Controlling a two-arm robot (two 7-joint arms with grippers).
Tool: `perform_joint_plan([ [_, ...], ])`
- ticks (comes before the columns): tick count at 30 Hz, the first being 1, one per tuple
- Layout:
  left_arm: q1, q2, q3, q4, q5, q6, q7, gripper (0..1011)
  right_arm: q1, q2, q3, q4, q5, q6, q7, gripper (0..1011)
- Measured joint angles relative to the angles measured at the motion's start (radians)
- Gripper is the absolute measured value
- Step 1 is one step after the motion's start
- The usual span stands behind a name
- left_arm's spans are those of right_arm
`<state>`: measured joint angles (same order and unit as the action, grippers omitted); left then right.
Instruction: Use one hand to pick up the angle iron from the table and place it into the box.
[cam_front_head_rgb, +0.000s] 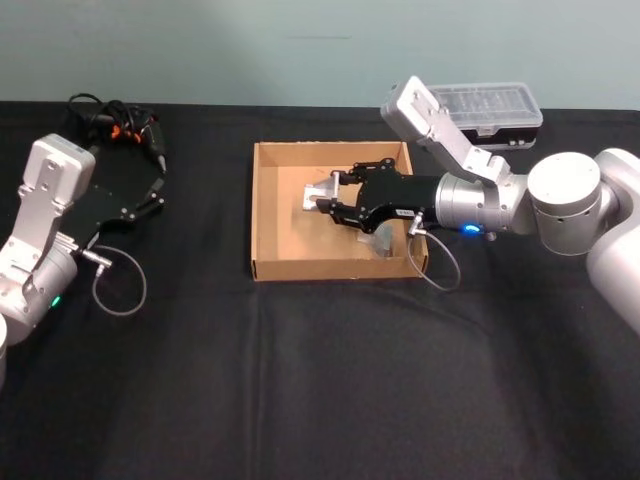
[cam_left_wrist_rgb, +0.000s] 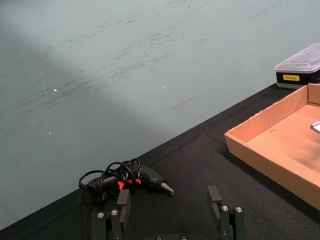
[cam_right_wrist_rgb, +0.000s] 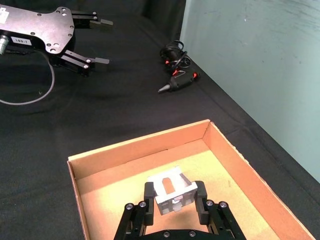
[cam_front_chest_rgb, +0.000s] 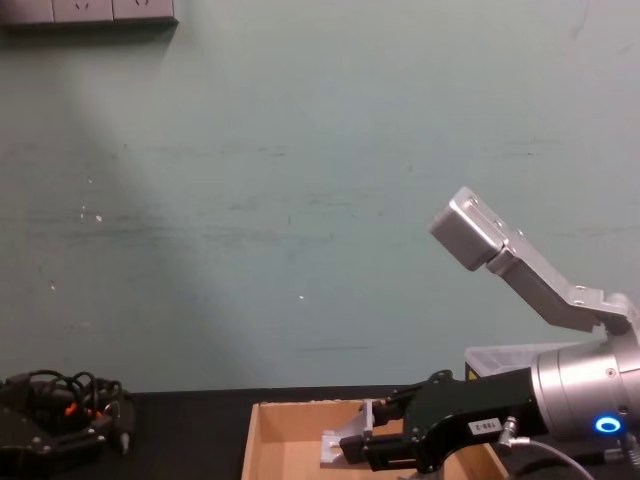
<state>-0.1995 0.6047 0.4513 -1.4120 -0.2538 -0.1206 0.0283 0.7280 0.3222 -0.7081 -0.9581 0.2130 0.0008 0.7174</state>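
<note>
The angle iron (cam_right_wrist_rgb: 173, 190), a pale grey folded metal bracket, is clamped between the two black fingers of the right end effector (cam_right_wrist_rgb: 175, 201), which holds it over the inside of the box (cam_front_head_rgb: 268, 215). In the right wrist view the bracket sits above the box floor, about midway between the box's left and right walls. Whether it touches the floor cannot be told.

The box, a shallow tan cardboard tray, rests on the black counter (cam_front_head_rgb: 320, 390). The right arm reaches into it over its right wall.

What could go wrong, as a judgement: if the fingers part while the bracket is above the floor, it may drop, bounce or tip onto an edge. If the arm presses lower, it could push on the thin right wall and slide the light box across the counter. A bracket stuck to one finger pad could be dragged back out when the arm withdraws.

The left end effector (cam_front_head_rgb: 150, 196) rests well to the left of the box, its fingers spread wide and holding nothing. Beyond it, farther left of the box, lies a small black power tool with a coiled cord (cam_front_head_rgb: 118, 125). A clear-lidded plastic case (cam_front_head_rgb: 490, 110) stands behind the box's right corner.

Count: one angle iron in the fingers, another grey piece lying in the box, one box, two end effectors, one power tool, one plastic case.
</note>
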Motion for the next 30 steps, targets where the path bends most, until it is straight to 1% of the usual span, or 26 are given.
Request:
perform_joint_plan([
  [15, 0.000, 0.000, 0.000, 0.000, 0.000, 0.000, 0.000, 1000, -0.014, -0.008, 0.016, -0.001, -0.019, 0.013, 0.015, 479],
  [17, 0.000, 0.000, 0.000, 0.000, 0.000, 0.000, 0.000, 1000, -0.017, -0.008, 0.017, -0.003, -0.020, 0.015, 0.015, 508],
  [18, 0.000, 0.000, 0.000, 0.000, 0.000, 0.000, 0.000, 1000, -0.018, -0.008, 0.018, -0.004, -0.021, 0.015, 0.015, 541],
  [19, 0.000, 0.000, 0.000, 0.000, 0.000, 0.000, 0.000, 1000, -0.020, -0.008, 0.019, -0.006, -0.022, 0.016, 0.015, 541],
  [20, 0.000, 0.000, 0.000, 0.000, 0.000, 0.000, 0.000, 1000, -0.020, -0.008, 0.019, -0.007, -0.023, 0.017, 0.015, 622],
  [21, 0.000, 0.000, 0.000, 0.000, 0.000, 0.000, 0.000, 1000, -0.022, -0.008, 0.020, -0.009, -0.024, 0.018, 0.014, 633],
  [23, 0.000, 0.000, 0.000, 0.000, 0.000, 0.000, 0.000, 1000, -0.024, -0.008, 0.021, -0.012, -0.025, 0.020, 0.014, 703],
  [24, 0.000, 0.000, 0.000, 0.000, 0.000, 0.000, 0.000, 1000, -0.026, -0.007, 0.022, -0.015, -0.026, 0.022, 0.014, 718],
  [28, 0.000, 0.000, 0.000, 0.000, 0.000, 0.000, 0.000, 1000, -0.028, -0.007, 0.025, -0.020, -0.028, 0.022, 0.014, 852],
  [30, 0.000, 0.000, 0.000, 0.000, 0.000, 0.000, 0.000, 1000, -0.029, -0.007, 0.027, -0.022, -0.028, 0.022, 0.013, 885],
])
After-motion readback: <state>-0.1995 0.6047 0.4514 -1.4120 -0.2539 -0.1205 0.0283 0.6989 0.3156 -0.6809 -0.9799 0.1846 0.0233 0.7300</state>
